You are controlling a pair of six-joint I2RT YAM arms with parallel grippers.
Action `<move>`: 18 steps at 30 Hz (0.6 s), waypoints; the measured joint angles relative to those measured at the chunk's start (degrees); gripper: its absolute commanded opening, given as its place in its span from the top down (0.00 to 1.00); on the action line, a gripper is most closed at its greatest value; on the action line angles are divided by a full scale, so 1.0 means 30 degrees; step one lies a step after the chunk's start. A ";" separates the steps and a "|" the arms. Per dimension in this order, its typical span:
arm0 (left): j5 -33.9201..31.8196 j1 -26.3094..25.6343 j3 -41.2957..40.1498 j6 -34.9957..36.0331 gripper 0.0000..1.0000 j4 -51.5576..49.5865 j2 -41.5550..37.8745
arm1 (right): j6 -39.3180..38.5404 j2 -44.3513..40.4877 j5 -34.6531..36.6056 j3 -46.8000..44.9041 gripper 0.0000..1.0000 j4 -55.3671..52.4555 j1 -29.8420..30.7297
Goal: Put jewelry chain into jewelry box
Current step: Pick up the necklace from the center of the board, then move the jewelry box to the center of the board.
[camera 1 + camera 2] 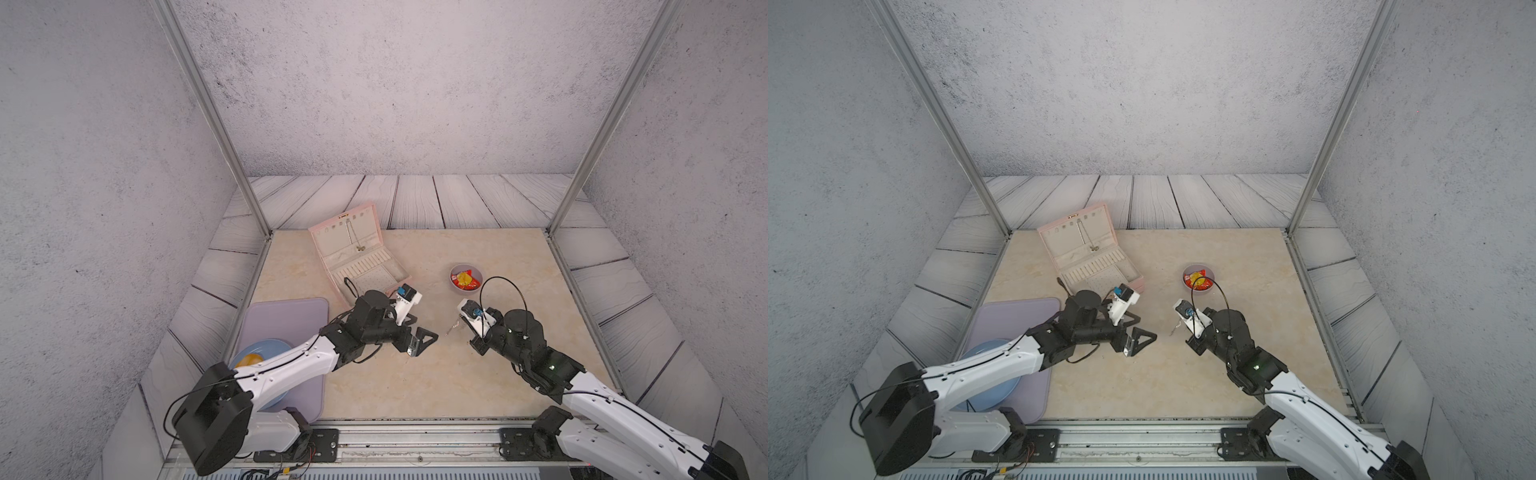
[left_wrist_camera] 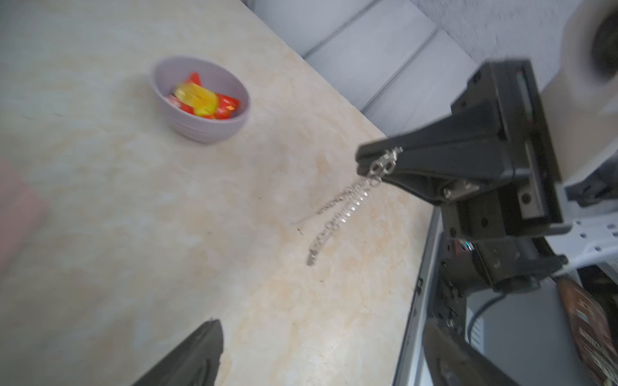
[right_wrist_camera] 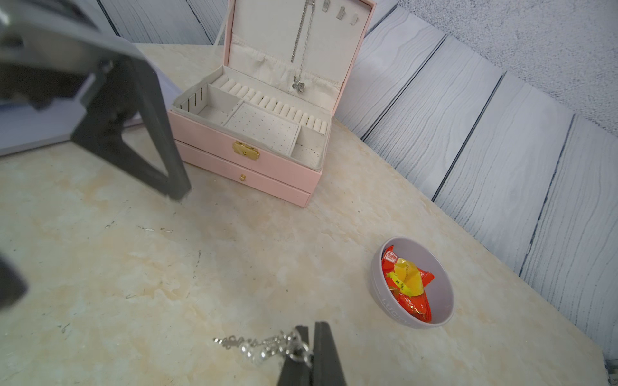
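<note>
Silvery jewelry chain (image 2: 341, 214) dangles from the right hand (image 2: 363, 162), which pinches its upper end well above the tabletop (image 2: 133, 234), well apart from the open jewelry box (image 3: 214, 133). The left hand (image 1: 417, 328) is spread and empty near the box's front. This looks like the carry step. Next, the chain needs lifting over the front wall and lowering into a compartment.
</note>
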 measured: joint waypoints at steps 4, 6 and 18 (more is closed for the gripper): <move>-0.3155 0.3118 0.0095 -0.1756 0.01 -0.1938 -0.2186 | -0.0029 -0.0080 0.0036 0.0000 1.00 -0.0095 0.0284; -0.4838 0.4670 0.0109 -0.2710 0.01 -0.3016 -0.2426 | -0.0029 -0.0189 0.0080 0.0000 1.00 -0.0160 0.0437; -1.0746 0.7278 0.1960 -0.5770 0.19 -0.6666 0.2317 | 0.0044 -0.0393 0.0087 0.0000 1.00 -0.0240 0.1013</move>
